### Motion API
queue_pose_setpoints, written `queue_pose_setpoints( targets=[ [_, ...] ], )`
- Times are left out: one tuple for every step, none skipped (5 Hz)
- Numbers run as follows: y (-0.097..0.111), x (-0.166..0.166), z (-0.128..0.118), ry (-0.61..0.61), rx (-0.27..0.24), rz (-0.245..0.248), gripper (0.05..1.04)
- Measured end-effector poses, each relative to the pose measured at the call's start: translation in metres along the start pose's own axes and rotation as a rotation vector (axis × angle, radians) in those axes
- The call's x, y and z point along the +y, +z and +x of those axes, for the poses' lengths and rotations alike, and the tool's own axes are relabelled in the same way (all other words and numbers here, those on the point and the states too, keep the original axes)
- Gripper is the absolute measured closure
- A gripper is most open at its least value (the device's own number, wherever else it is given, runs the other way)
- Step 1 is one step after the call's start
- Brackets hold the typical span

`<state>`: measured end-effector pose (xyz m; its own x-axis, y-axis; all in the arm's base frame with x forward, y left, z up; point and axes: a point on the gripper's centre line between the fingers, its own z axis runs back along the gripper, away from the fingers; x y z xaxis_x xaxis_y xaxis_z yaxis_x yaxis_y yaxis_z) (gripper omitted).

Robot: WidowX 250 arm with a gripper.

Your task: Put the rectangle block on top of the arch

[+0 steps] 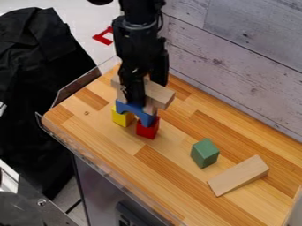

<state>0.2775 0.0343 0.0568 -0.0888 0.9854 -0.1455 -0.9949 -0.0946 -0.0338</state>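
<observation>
Pale, weathered wall boards point(236, 57) rise behind a striped butcher-block wooden tabletop point(106, 134). Toward eleven o'clock on that surface stands a small tower: a blue wooden arch point(145, 117) bridging a yellow cube point(121, 117) at its eight o'clock and a red cube point(147, 129) at its five o'clock. Above the arch is a long, plain tan rectangular block point(161, 94), its near end pointing to four o'clock, with paler wood showing below it. The black two-finger gripper point(137, 93) hangs right at this block; whether it is clenched on it or has let go, I cannot tell.

The main risk, I judge, is toppling. The arch bears on two separate cubes, so downward pressure or a sideways nudge from the gripper could spread them and drop everything. If the tan block sits off-centre, its weight could tip it toward four o'clock once unsupported. Lifting away at a slant might drag the block along, the gripper being so close.

Farther out toward four o'clock, the green wooden block point(204, 153) and the flat tan wooden piece point(239, 175) seem safe from a small slip.
</observation>
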Motion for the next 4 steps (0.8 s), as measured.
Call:
queue_pose_setpoints(
  targets=[
    [0.008,-0.007,0.002,-0.043,-0.002,-0.013,0.083],
    [0.038,-0.03,0.005,-0.174,-0.038,-0.045,0.083],
    [0.071,-0.053,-0.005,-0.403,-0.08,-0.019,0.083],
    [0.077,-0.059,-0.035,-0.655,-0.067,0.164,0.083]
  ],
)
